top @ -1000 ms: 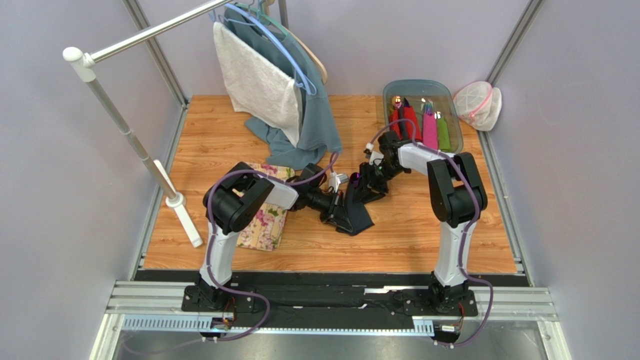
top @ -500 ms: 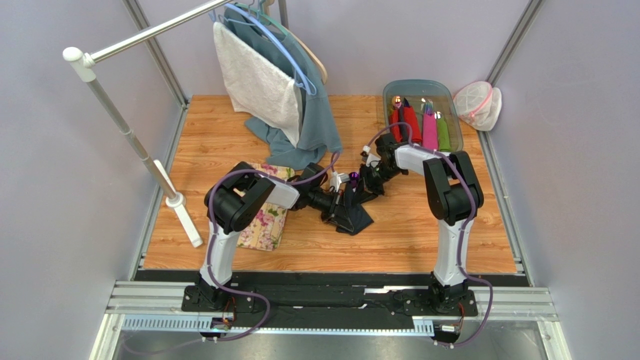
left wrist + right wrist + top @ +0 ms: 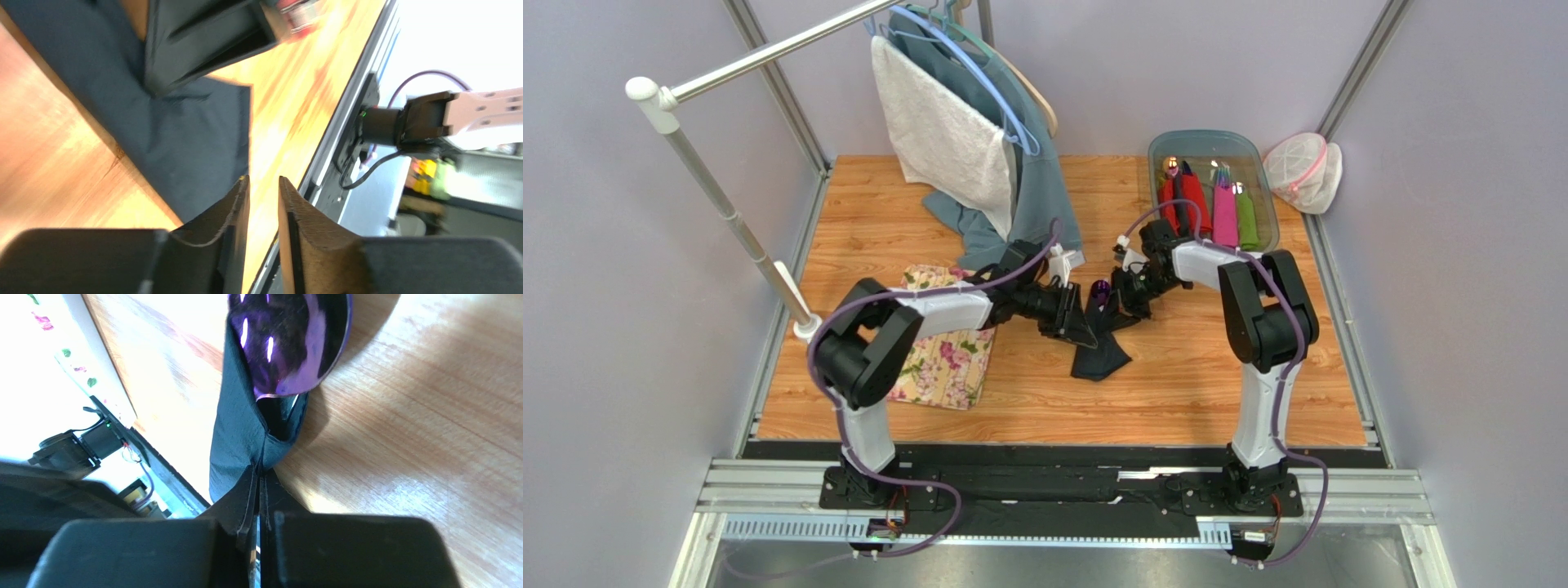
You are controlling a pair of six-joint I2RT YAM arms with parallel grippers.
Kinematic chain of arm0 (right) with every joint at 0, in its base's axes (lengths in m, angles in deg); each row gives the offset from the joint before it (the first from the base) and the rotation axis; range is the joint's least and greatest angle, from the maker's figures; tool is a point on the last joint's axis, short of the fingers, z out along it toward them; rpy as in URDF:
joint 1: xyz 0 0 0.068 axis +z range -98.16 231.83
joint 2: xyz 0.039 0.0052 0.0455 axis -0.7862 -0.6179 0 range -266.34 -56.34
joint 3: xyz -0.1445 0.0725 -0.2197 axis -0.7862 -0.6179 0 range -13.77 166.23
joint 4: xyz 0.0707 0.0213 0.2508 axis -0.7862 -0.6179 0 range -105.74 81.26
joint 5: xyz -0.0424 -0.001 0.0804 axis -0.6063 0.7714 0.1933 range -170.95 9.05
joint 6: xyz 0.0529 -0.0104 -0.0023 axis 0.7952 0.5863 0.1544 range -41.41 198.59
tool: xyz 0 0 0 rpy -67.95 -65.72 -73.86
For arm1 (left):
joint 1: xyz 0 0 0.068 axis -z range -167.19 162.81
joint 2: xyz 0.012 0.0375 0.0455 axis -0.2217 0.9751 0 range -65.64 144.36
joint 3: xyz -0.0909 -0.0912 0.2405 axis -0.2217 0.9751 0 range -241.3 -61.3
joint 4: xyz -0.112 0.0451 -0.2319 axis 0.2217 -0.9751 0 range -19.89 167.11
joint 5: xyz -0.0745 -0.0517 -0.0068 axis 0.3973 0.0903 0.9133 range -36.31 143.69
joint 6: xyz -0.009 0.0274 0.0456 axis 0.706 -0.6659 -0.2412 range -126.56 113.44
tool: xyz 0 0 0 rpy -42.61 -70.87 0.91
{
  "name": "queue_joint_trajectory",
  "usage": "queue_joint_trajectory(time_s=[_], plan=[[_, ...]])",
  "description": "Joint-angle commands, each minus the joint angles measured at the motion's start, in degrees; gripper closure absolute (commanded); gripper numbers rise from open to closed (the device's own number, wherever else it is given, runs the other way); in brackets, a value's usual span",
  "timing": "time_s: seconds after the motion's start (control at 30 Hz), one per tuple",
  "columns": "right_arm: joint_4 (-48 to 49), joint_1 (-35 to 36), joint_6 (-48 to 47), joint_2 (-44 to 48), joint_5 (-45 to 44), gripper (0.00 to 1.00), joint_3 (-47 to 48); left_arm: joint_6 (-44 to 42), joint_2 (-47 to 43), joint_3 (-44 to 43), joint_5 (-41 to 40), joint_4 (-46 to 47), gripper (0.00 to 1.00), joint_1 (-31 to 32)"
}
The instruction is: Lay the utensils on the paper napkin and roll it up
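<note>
The dark navy paper napkin point(image 3: 1102, 355) lies partly folded on the wooden table, its far end lifted. My right gripper point(image 3: 1120, 306) is shut on a fold of the napkin point(image 3: 236, 429), the jaws point(image 3: 261, 468) pressed together on the paper. The purple spoon point(image 3: 288, 343) sticks bowl-first out of that fold and also shows in the top view point(image 3: 1100, 290). My left gripper point(image 3: 1071, 316) sits just left of the napkin. Its jaws point(image 3: 263, 179) stand a narrow gap apart and empty, just above the napkin point(image 3: 184, 135). The fork and the dark thin piece are not in view.
The floral mat point(image 3: 952, 355) lies left of the napkin, under my left arm. A clear bin point(image 3: 1155, 153) at the back right holds red, pink and green rolls. A clothes rail with a towel and teal cloth point(image 3: 977, 135) hangs at the back left. A mesh bag point(image 3: 1304, 169) lies outside the table.
My left arm has stretched out, its elbow swinging left, and its gripper has moved away from me along the napkin. My right gripper has closed on the fold, and the spoon's bowl shows.
</note>
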Motion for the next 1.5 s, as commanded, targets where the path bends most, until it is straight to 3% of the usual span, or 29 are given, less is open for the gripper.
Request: queue_joint_trajectory(time_s=[0.0,0.17,0.3,0.43,0.47,0.5,0.53,0.63,0.73,0.97,1.2,1.47], plan=[[4.4,-0.1,-1.7,5.1,-1.2,1.0,0.0,-5.6,-8.4,-2.0,-4.9,-6.5,0.66,-1.6],[5.0,-0.1,-2.0,8.1,0.1,1.0,-0.7,-10.9,-15.2,-2.2,-9.9,-12.6,0.55,-3.1],[5.0,-0.1,-2.5,9.2,0.8,1.0,-1.0,-14.1,-17.9,-4.4,-16.9,-17.4,0.52,-4.0],[4.9,-0.2,-3.1,10.1,1.8,1.0,-0.9,-14.3,-21.7,-3.9,-22.5,-14.1,0.43,-4.8],[4.7,-0.2,-3.5,10.3,1.9,1.0,-0.7,-14.5,-22.6,-3.3,-23.6,-12.5,0.38,-4.9],[4.5,-0.1,-3.6,10.5,1.9,1.0,-0.8,-14.9,-23.4,-1.2,-24.7,-7.4,0.08,-5.1],[4.5,-0.2,-4.0,10.8,2.0,1.0,-0.6,-15.7,-25.1,0.2,-24.9,-5.1,0.01,-5.2],[4.3,-0.1,-4.5,12.0,2.7,1.0,-0.3,-19.3,-28.5,5.0,-27.5,5.7,0.01,-5.3],[4.0,-0.1,-5.6,13.5,3.5,1.0,0.0,-20.9,-29.2,4.1,-27.9,4.3,0.01,-6.2],[1.2,0.2,-8.6,16.4,6.5,1.0,2.9,-13.9,-29.7,6.0,-8.6,7.1,0.01,-13.4],[-8.5,2.2,-15.8,21.8,9.0,1.0,9.1,-15.8,-33.8,9.9,1.3,12.6,0.05,-14.6],[-13.5,7.0,-22.4,30.7,9.3,1.0,12.1,-3.8,-38.7,18.9,7.5,25.9,0.07,-15.3]])
